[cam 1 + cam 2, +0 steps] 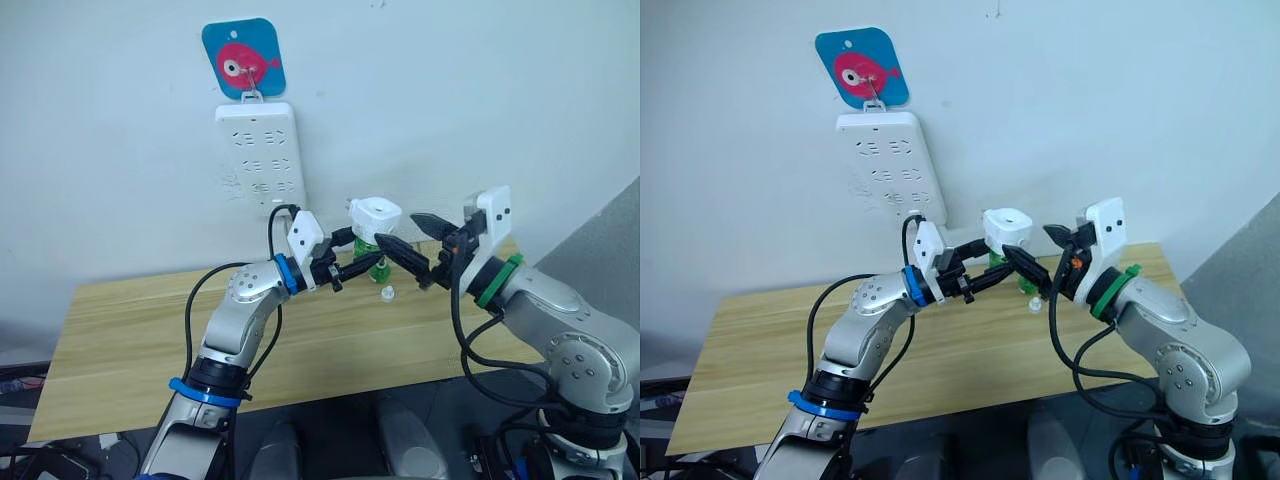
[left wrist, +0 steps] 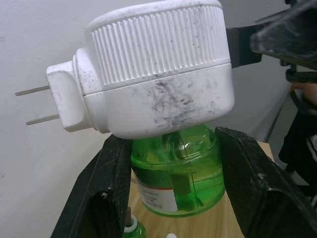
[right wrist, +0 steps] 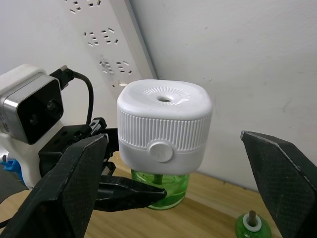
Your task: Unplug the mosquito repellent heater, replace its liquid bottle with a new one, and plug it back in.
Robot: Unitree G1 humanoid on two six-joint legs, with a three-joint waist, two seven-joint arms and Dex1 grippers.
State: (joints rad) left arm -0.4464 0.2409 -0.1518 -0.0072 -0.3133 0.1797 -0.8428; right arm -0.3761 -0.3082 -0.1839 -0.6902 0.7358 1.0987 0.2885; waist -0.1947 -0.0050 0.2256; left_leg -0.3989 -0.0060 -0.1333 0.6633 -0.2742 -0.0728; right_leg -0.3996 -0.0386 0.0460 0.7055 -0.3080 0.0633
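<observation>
Already unplugged, the mosquito repellent heater (image 3: 165,124) is hovering off the power strip (image 1: 260,150): left gripper (image 2: 173,188) pinching its green bottle (image 2: 181,173), right gripper (image 3: 178,198) spreading wide; swapping and replugging are remaining.

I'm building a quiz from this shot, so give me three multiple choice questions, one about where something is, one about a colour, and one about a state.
1. Where is the power strip?
A. Lying on the table
B. Hanging on the wall under the fish hook
C. On the floor

2. What colour is the bottle under the heater?
A. Green
B. Blue
C. Brown

3. What is the state of the heater?
A. Plugged into the strip
B. Unplugged, prongs bare
C. Lying on the table

Answers: 1 B, it hangs from the fish hook. 2 A, clear green plastic. 3 B, the left gripper grips the bottle, both prongs free; the right gripper is open around the heater.
</observation>
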